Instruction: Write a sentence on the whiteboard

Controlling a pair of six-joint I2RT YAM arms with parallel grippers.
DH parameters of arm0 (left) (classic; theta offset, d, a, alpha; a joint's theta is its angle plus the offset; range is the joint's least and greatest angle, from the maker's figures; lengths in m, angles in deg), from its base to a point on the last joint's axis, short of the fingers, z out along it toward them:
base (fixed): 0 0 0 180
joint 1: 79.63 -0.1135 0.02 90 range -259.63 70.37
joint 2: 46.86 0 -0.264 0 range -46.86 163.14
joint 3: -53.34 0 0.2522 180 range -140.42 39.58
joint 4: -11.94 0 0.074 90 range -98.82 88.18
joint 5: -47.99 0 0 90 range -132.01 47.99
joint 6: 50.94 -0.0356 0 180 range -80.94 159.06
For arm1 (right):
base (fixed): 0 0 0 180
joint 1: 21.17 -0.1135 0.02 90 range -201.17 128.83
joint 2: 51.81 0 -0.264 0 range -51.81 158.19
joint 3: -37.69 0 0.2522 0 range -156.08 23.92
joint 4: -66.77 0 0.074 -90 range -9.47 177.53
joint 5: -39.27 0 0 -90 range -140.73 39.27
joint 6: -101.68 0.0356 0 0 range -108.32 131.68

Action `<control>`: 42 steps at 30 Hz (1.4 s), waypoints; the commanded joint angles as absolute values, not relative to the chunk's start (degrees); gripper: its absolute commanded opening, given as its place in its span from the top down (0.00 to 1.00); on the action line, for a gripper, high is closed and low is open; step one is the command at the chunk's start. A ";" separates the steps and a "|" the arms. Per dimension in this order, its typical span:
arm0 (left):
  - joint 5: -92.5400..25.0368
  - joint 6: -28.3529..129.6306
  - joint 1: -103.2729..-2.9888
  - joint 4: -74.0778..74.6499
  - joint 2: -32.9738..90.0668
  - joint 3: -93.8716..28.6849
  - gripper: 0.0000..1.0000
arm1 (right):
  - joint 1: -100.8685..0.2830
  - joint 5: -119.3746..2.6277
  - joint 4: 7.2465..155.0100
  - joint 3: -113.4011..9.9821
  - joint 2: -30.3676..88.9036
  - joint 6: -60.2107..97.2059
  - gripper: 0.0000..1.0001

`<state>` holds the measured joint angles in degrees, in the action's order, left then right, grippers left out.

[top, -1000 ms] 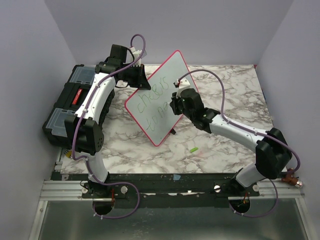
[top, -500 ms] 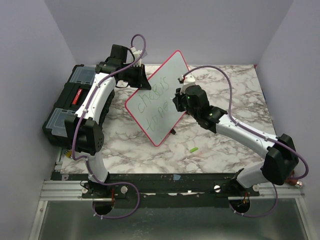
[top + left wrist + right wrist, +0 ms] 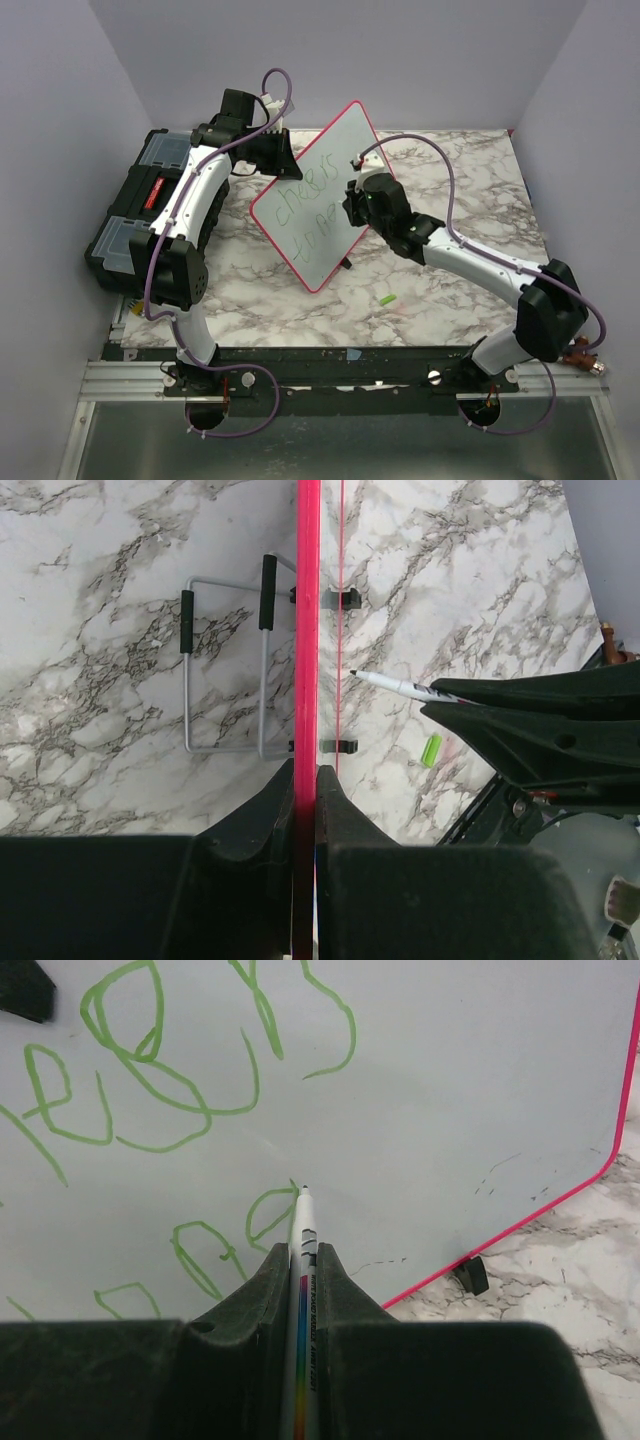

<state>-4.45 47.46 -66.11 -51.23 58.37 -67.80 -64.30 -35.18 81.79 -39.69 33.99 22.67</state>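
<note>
The whiteboard (image 3: 322,170) stands tilted on the marble table, white with a red-pink rim. My left gripper (image 3: 272,152) is shut on its upper left rim; in the left wrist view (image 3: 306,780) the rim (image 3: 307,630) runs edge-on between the jaws. My right gripper (image 3: 352,207) is shut on a white marker (image 3: 303,1235). The marker's tip sits at the board's face (image 3: 450,1080), at the end of a green stroke in the second line. The sentence (image 3: 305,200) shows green "cheers" above a shorter second line. The marker also shows in the left wrist view (image 3: 400,686).
A black toolbox (image 3: 140,210) sits at the left table edge beside my left arm. The green marker cap (image 3: 387,299) lies on the marble in front of the board. A wire stand (image 3: 225,665) stands behind the board. A black clip foot (image 3: 473,1275) is on the board's lower rim.
My right gripper with the marker shifted a little up and right along the board, then back left. The left arm and the board have not moved.
</note>
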 commanded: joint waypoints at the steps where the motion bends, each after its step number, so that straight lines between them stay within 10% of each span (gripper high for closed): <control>1: -6.59 43.63 -66.01 -50.14 57.37 -67.66 1.00 | -64.45 -35.88 78.31 -41.50 36.00 23.88 0.99; 42: -6.02 43.59 -66.80 -50.42 58.26 -67.50 1.00 | -62.89 -35.87 79.37 -42.16 39.74 23.81 0.99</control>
